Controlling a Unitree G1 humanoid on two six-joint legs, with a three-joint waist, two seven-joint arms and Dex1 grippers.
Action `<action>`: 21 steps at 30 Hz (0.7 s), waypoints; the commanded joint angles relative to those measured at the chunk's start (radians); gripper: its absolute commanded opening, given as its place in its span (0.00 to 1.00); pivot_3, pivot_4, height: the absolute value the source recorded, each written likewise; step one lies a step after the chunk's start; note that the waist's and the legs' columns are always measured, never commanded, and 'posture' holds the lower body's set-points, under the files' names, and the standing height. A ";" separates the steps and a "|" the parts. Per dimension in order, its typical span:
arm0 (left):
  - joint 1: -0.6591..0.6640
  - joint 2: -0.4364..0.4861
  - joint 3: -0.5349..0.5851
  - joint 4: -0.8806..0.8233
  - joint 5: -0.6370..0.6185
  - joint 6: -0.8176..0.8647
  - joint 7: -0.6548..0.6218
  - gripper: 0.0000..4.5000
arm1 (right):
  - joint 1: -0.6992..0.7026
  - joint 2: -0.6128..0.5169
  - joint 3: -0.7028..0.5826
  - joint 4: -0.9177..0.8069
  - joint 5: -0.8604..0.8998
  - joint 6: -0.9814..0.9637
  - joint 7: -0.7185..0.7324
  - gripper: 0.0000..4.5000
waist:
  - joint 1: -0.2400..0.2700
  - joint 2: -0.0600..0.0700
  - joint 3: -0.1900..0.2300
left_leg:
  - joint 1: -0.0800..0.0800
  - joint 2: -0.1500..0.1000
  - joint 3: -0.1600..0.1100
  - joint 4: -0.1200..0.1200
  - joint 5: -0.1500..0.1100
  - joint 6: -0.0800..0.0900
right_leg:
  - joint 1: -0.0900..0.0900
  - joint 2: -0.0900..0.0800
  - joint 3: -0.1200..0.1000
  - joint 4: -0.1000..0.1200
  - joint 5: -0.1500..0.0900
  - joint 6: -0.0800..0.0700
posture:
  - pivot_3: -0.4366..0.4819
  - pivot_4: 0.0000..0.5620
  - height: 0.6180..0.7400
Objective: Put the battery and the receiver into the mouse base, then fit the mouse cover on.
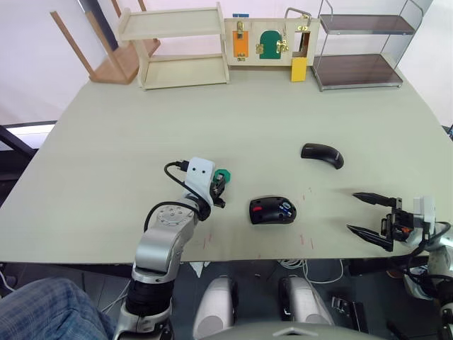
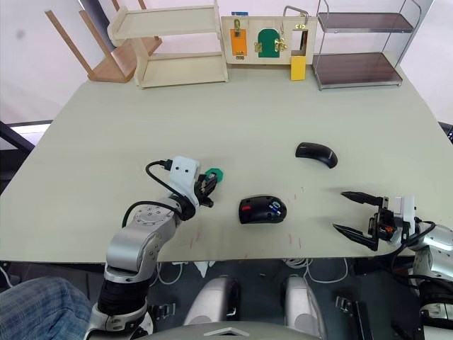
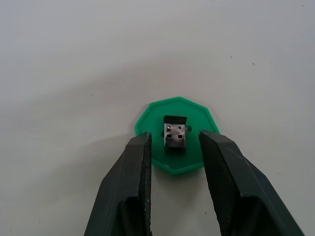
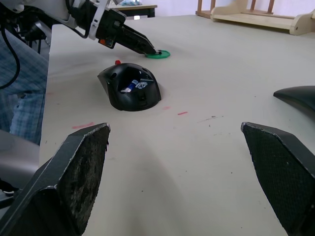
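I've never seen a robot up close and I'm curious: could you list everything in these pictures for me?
Black oval mouse base: one, near table edge, centre; small blue battery already inside.
Tiny dark USB receiver: one, standing on the disc.
Flat green plastic disc: one, left of the base.
Glossy black curved mouse cover: one, beyond and right of the base.
Pale grey-green table: one.
Pale wooden shelf, wooden latch board, metal wire rack: one each, far edge.
Left gripper: open fingers either side of the receiver.
Right gripper: open, near right table edge.
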 commanded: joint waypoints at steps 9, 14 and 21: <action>-0.025 -0.007 -0.005 -0.001 0.008 0.009 0.019 0.36 | -0.004 -0.011 -0.024 -0.015 0.032 -0.009 0.006 1.00 | 0.000 0.000 0.000 | 0.000 0.000 0.000 0.000 0.000 0.000 | 0.000 0.000 0.000 0.000 0.000 0.000 | 0.48 0.27 1.00; -0.022 -0.008 -0.004 -0.003 0.007 0.014 0.021 0.36 | 0.000 -0.015 -0.021 -0.021 0.039 -0.005 0.006 1.00 | 0.000 0.000 0.000 | 0.000 0.000 0.000 0.000 0.000 0.000 | 0.000 0.000 0.000 0.000 0.000 0.000 | 0.48 0.27 1.00; -0.019 -0.011 -0.001 -0.006 0.004 0.018 0.022 0.18 | 0.010 -0.021 -0.008 -0.027 0.055 -0.004 0.006 1.00 | 0.000 0.000 0.000 | 0.000 0.000 0.000 0.000 0.000 0.000 | 0.000 0.000 0.000 0.000 0.000 0.000 | 0.48 0.27 1.00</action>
